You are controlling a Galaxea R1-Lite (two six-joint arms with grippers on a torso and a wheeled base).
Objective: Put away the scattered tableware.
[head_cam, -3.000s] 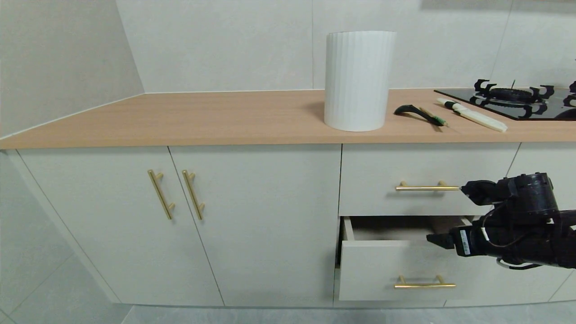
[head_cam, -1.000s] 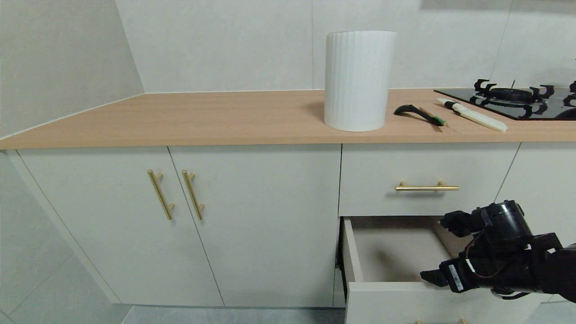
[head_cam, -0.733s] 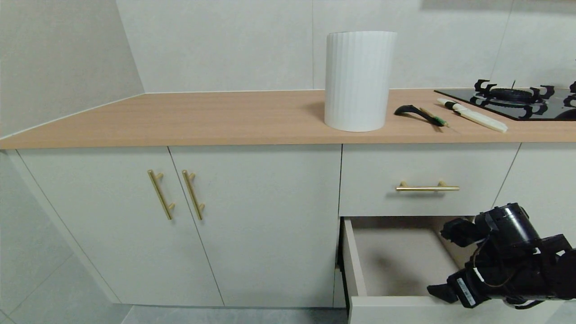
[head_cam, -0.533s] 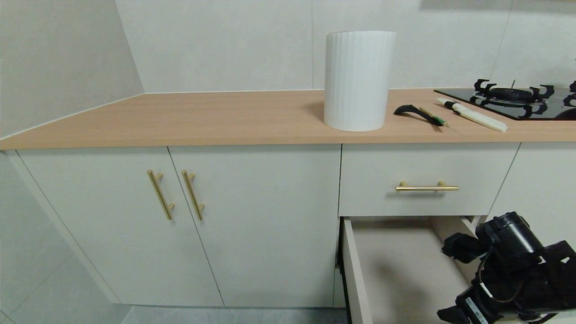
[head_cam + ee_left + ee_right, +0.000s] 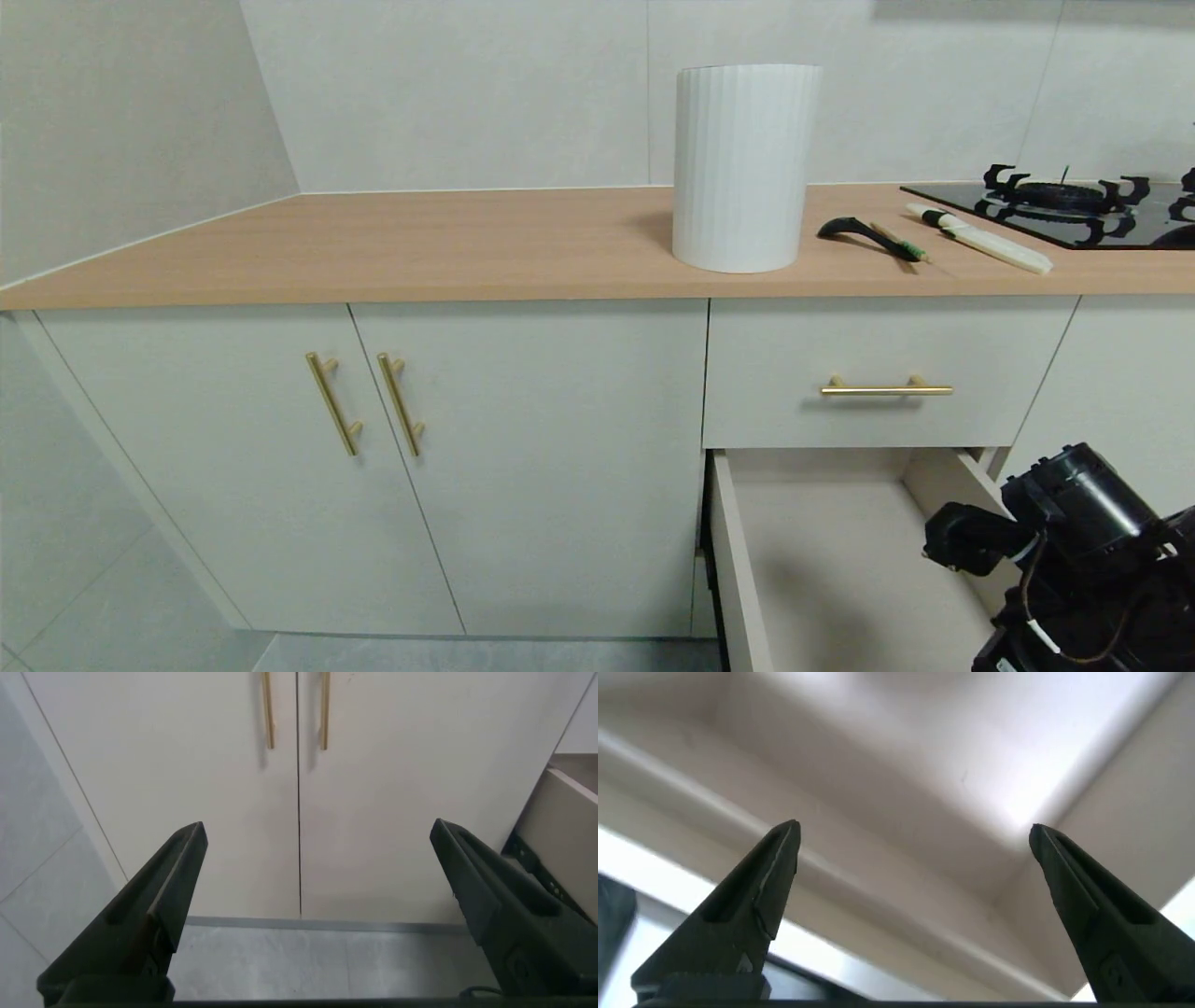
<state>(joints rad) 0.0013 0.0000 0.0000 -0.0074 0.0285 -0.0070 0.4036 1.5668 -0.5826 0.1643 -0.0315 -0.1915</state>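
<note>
Wooden table (image 5: pixel 467 243): black spoon (image 5: pixel 851 230), pale utensil (image 5: pixel 990 247), judged light, stiff, slick; pinch mid-handle. Left gripper (image 5: pixel 317 828), right gripper (image 5: pixel 912 831): jaws released, empty.

On the table (image 5: pixel 420 247) we find a canister (image 5: pixel 744 168) near the front edge, right of the middle. To its right lie a ladle (image 5: pixel 854 231), a stick (image 5: pixel 899 241) just beside it, then a utensil (image 5: pixel 980 239), close to the hob (image 5: pixel 1074 201) at the right end (partly cut off). Under the front edge sits a shut drawer (image 5: pixel 878 345), below it an open drawer (image 5: pixel 840 560); two cabinet doors (image 5: pixel 373 523) stand to their left.
</note>
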